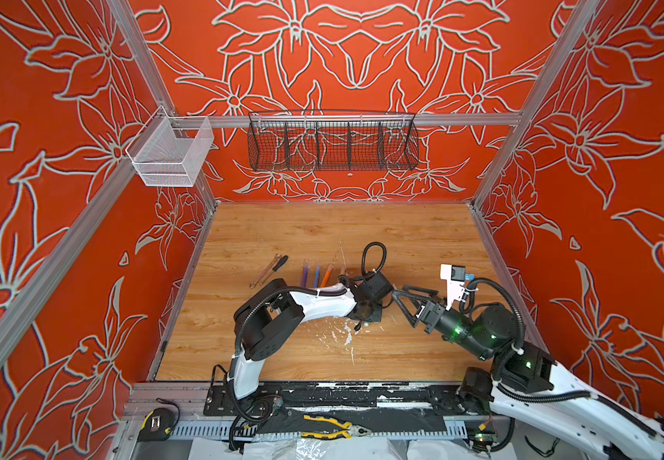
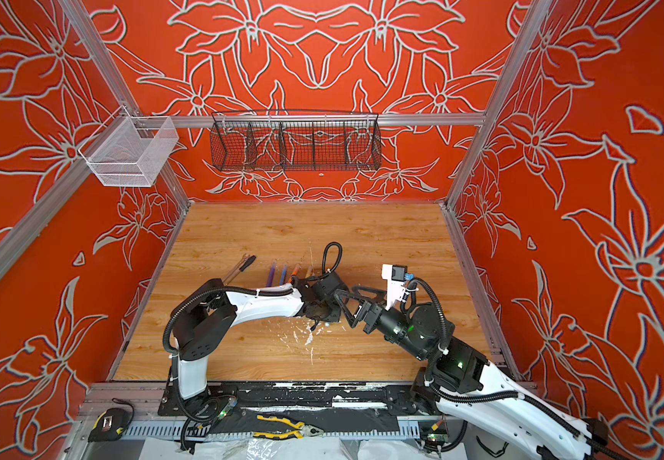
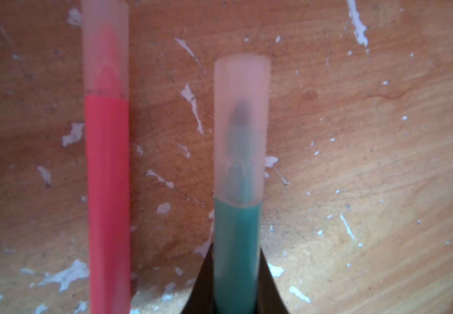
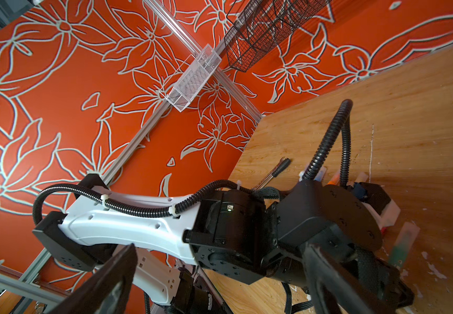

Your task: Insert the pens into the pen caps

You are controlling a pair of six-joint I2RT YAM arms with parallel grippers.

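Top views show a wrench (image 1: 262,275) and a black-handled screwdriver (image 1: 281,263) lying together on the wooden table (image 1: 322,227). At three o'clock from them, a purple pen (image 1: 304,274), a blue pen (image 1: 316,275) and an orange pen (image 1: 326,275) lie side by side, their near ends hidden behind the left arm (image 1: 318,304).

At four o'clock from that row, the arm's wrist points down at a patch of white paint flecks (image 1: 342,334). The left wrist view shows the left gripper (image 3: 236,288) clamped on the barrel of a green pen (image 3: 237,244), just above the flecked wood. The pen's tip sits inside a translucent cap (image 3: 243,122), which is pushed down to the barrel. A pink-red pen (image 3: 108,190) wears a second cap (image 3: 105,46) and runs parallel, just beside the green one and apart from it.

At three o'clock from the left wrist, and near it, is the right gripper (image 4: 219,246). The right wrist view shows its fingers spread wide with nothing held between them, facing the left arm.
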